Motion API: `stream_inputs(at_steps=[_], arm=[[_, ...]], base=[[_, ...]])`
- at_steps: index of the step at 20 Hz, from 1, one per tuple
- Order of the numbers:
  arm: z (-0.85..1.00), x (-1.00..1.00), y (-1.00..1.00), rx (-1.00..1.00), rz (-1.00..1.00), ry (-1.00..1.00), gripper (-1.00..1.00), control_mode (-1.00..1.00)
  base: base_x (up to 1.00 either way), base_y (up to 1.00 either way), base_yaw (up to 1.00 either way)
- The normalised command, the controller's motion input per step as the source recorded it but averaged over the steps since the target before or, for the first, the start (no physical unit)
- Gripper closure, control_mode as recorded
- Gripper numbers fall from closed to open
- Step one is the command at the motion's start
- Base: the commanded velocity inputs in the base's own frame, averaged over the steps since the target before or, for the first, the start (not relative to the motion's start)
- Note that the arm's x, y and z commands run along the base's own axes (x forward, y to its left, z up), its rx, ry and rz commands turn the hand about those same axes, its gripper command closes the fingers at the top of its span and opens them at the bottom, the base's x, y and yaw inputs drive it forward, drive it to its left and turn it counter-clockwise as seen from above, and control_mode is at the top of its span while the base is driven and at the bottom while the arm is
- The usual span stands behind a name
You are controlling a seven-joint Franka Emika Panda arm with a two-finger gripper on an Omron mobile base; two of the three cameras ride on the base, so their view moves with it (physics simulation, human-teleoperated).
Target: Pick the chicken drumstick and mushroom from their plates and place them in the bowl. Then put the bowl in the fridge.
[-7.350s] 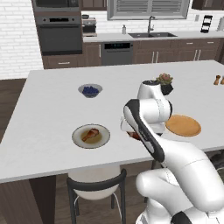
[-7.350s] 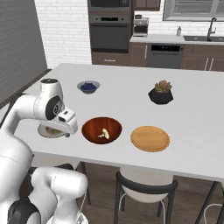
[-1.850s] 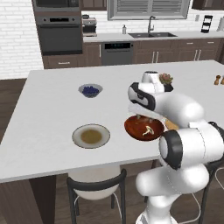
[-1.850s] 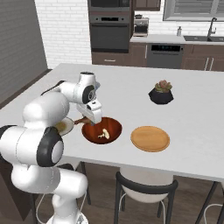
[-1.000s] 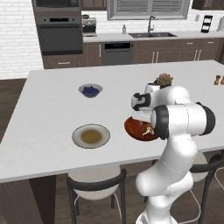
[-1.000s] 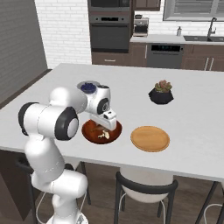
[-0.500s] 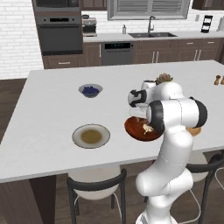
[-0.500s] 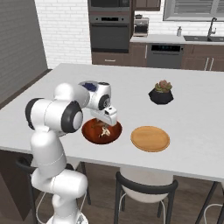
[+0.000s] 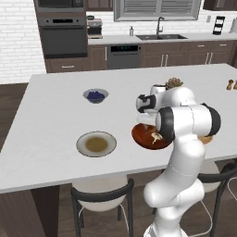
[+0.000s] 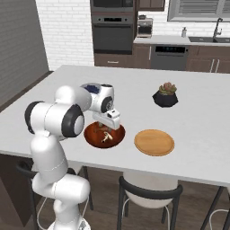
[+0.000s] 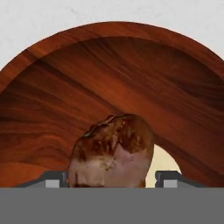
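The reddish-brown bowl [image 9: 147, 138] [image 10: 104, 135] [image 11: 131, 87] sits near the front edge of the island. My gripper [image 10: 110, 124] [image 11: 110, 181] hangs low over the bowl, open around the orange-brown chicken drumstick [image 11: 113, 153], which sits between the fingertips [image 11: 53, 181]. The pale mushroom [image 9: 154, 137] [image 10: 106, 136] [image 11: 165, 162] lies on the bowl's floor, just in front of the drumstick. The grey-rimmed plate [image 9: 96, 144] stands bare to the bowl's left. The tan wooden disc [image 10: 154, 142] lies bare to its right. The fridge is out of view.
A small grey bowl of blueberries [image 9: 96, 95] and a black succulent pot [image 10: 165, 95] stand further back on the white island [image 9: 55, 115]. Black stools [image 10: 148, 197] are tucked under the front edge. Oven and sink cabinets line the far wall.
The drumstick has left the grey-rimmed plate and travelled with my hand to the bowl. Over the last second the hand has settled lower over the bowl.
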Motion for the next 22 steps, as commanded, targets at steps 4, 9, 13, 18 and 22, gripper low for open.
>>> stream_inputs(at_steps=[4, 9, 13, 18, 22], arm=[[0.0, -0.05, 0.0, 0.0, 0.0, 0.0, -1.0, -1.0], [0.43, -0.45, -0.02, 0.0, 0.0, 0.0, -1.0, -1.0], [0.77, -0.48, 0.04, 0.0, 0.05, 0.0, -1.0, -1.0], [0.31, -0.35, 0.59, -0.05, 0.18, 0.02, -1.0, -1.0], [-0.01, -0.19, 0.84, -0.11, 0.28, 0.04, -1.0, -1.0]], base=[[0.0, 0.0, 0.0], [0.0, 0.0, 0.0], [0.0, 0.0, 0.0], [0.0, 0.0, 0.0], [0.0, 0.0, 0.0]])
